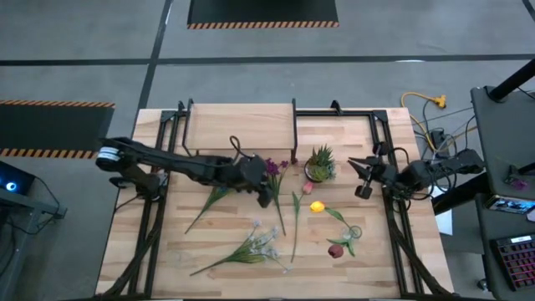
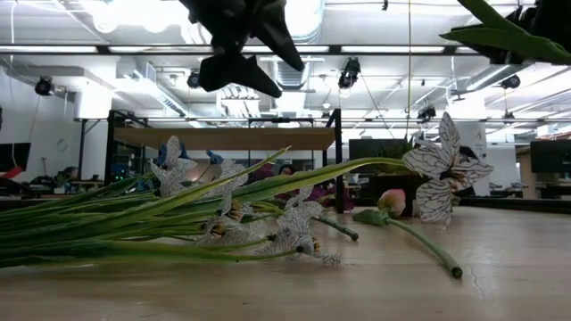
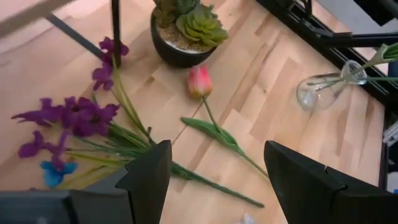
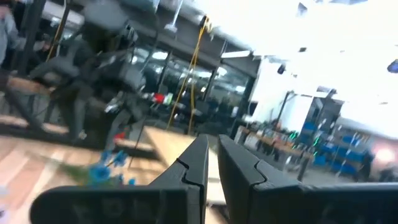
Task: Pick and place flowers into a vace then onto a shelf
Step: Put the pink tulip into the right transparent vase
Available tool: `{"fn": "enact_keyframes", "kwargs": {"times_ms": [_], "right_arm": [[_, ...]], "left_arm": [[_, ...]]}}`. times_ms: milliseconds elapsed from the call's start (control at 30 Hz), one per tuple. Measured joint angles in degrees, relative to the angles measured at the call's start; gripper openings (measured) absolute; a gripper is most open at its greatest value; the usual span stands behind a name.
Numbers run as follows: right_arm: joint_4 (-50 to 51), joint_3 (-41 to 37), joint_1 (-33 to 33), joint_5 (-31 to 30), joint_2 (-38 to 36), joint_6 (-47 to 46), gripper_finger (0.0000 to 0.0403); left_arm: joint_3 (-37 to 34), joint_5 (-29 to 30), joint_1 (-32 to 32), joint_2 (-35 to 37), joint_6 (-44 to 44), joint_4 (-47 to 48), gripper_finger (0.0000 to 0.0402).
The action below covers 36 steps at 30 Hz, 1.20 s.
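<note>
Overhead view of the desk [image 1: 167,251] with both arms. The left gripper [image 1: 266,194] lies at frame centre, over the purple stems [image 1: 276,171]; its fingers [image 3: 149,177] stand wide apart and hold nothing, as the left wrist view shows, with bare wood and a green stem between them. The right gripper [image 1: 361,174] rests at centre right, just right of the potted plant [image 1: 320,163]; its fingers [image 4: 196,163] are pressed nearly together and hold nothing.

The flowers are loose on the desk: purple blooms [image 3: 68,118] with a blue one [image 3: 53,171] at the left of the left wrist view, a pink tulip [image 3: 199,81] just below the pot [image 3: 177,53], a yellow bloom [image 1: 317,206] at centre, a white spray [image 1: 255,245] lower centre, and a red bloom [image 1: 335,250] lower right.

The glass vase [image 3: 323,87] stands upright at the right of the left wrist view, a green stem in its neck.

The shelf [image 1: 242,127] stands at the desk's upper edge, nothing on it.
</note>
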<state>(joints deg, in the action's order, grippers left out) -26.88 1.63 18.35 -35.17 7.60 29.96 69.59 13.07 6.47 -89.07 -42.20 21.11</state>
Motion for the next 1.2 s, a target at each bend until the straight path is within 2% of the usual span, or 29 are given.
{"fn": "enact_keyframes", "kwargs": {"times_ms": [167,400,500,733,900,1067,1200], "right_arm": [[-6.36,0.02,0.0,-0.03,-0.07,2.57,0.0027],[-9.37,0.02,-0.02,-2.45,-0.04,13.73,0.0027],[-10.45,0.02,-0.02,-3.82,-0.09,17.19,0.0027],[-11.62,0.02,0.02,-6.26,-0.09,21.79,0.0027],[-13.02,0.02,0.0,-10.82,-0.09,24.12,0.0027],[-14.48,0.02,-0.02,-12.88,-0.09,24.47,0.0027],[-14.44,0.02,0.0,-12.88,0.0,24.47,0.0027]], "left_arm": [[1.54,3.89,2.09,-3.26,-3.97,-1.01,0.024],[7.53,5.45,2.63,-10.37,-6.92,-1.45,0.024],[12.73,5.34,2.63,-14.65,-6.91,0.2,0.024],[28.66,5.42,2.88,-25.61,-7.01,12.73,0.024],[36.99,5.27,3.55,-32.1,-6.95,20.64,0.024],[38.86,5.31,3.79,-35.19,-7.93,20.29,0.024],[35.92,5.41,3.75,-35.42,-12.18,20.3,0.024]]}}
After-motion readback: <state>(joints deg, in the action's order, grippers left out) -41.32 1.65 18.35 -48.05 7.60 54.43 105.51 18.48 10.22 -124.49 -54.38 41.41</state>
